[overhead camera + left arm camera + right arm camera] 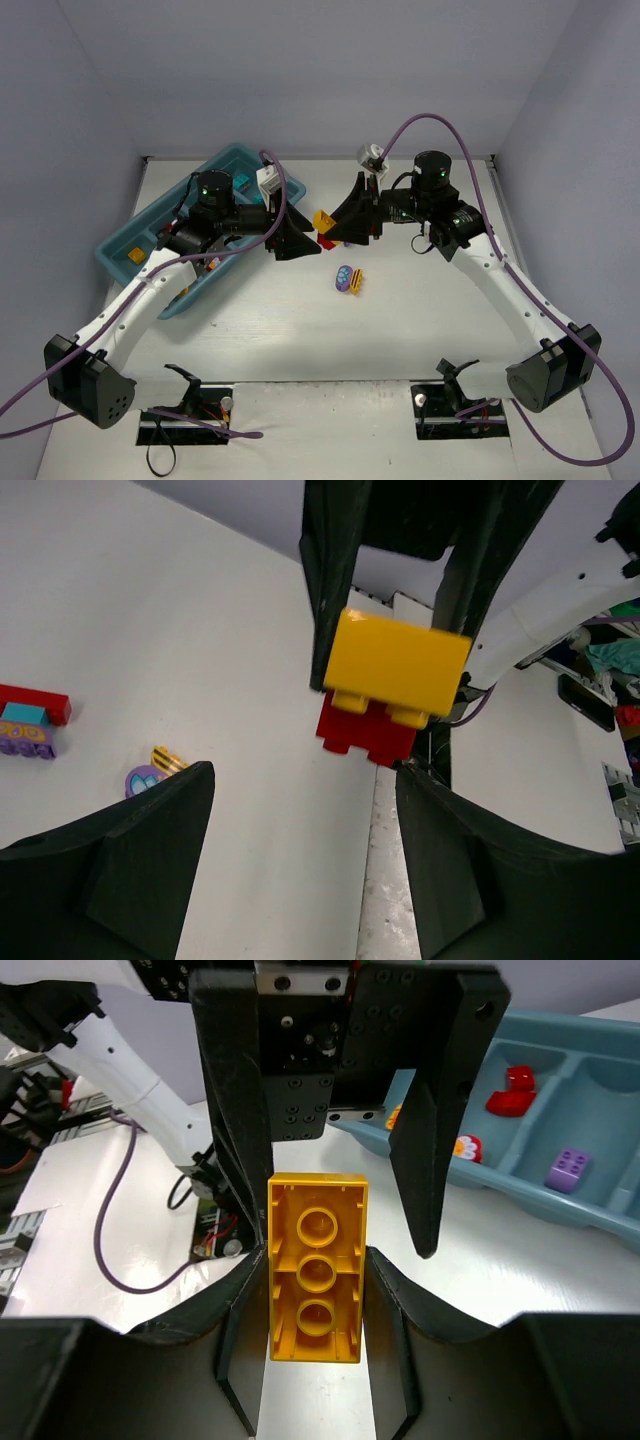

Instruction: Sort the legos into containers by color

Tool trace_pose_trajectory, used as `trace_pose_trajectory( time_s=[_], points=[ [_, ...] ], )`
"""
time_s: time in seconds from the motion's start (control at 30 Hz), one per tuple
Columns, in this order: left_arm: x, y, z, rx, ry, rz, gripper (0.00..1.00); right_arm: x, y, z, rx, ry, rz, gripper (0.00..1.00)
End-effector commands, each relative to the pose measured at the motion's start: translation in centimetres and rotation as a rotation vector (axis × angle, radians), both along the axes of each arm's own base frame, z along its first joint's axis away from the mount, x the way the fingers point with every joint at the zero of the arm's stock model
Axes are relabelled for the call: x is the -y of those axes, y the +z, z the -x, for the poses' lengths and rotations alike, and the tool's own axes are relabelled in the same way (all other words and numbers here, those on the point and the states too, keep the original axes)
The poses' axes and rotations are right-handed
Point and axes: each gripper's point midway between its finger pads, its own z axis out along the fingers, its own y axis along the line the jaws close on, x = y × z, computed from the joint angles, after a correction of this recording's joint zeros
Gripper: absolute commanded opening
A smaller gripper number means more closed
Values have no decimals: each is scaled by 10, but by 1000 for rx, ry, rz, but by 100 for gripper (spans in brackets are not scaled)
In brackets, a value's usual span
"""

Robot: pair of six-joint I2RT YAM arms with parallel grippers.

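My right gripper [316, 1300] is shut on a yellow lego [316, 1265] whose hollow underside faces its camera. In the left wrist view that yellow lego [400, 665] has a red lego [368, 730] stuck on its stud side. The pair hangs above mid-table [322, 222]. My left gripper [305, 860] is open with nothing between its fingers, and faces the pair a short way off [298, 240]. The containers are the compartments of a teal-blue tray [125, 232] at back left. It holds a red lego [512, 1092] and a purple one [567, 1168] in neighbouring compartments.
A purple and yellow piece [348, 279] lies on the table just in front of the two grippers. A red, teal and purple stack [30, 720] lies farther off. An orange lego [135, 255] sits in the tray's near end. Grey walls close the table's back and sides.
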Motion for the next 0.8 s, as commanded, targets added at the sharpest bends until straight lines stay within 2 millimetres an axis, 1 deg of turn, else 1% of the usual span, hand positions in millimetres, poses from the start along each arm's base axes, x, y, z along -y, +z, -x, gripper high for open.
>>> trace_pose_trajectory(
  time_s=[0.0, 0.03, 0.13, 0.3, 0.4, 0.47, 0.5, 0.57, 0.63, 0.67, 0.77],
  points=[
    [4, 56, 21, 150, -79, 132, 66, -10, 34, 17, 106, 99, -73, 0],
    [5, 61, 23, 158, -85, 146, 66, -11, 35, 19, 108, 106, -75, 0],
    [8, 65, 27, 162, -103, 160, 66, -15, 36, 22, 108, 113, -77, 0],
    [11, 58, 32, 131, -132, 161, 66, -15, 40, 24, 114, 110, -85, 0],
    [12, 56, 38, 127, -150, 161, 62, -15, 41, 24, 114, 106, -88, 0],
    [12, 55, 40, 127, -153, 161, 54, -14, 43, 25, 113, 106, -92, 0],
    [12, 54, 41, 125, -156, 161, 45, -15, 43, 26, 110, 109, -94, 0],
    [12, 54, 42, 123, -160, 160, 36, -14, 43, 27, 112, 107, -97, 0],
    [12, 53, 42, 124, -159, 160, 19, -14, 45, 28, 113, 106, -100, 0],
    [12, 53, 41, 122, -157, 160, 13, -13, 46, 28, 118, 104, -103, 0],
    [11, 52, 39, 135, -132, 163, 1, -13, 48, 30, 116, 106, -105, 0]
  ],
)
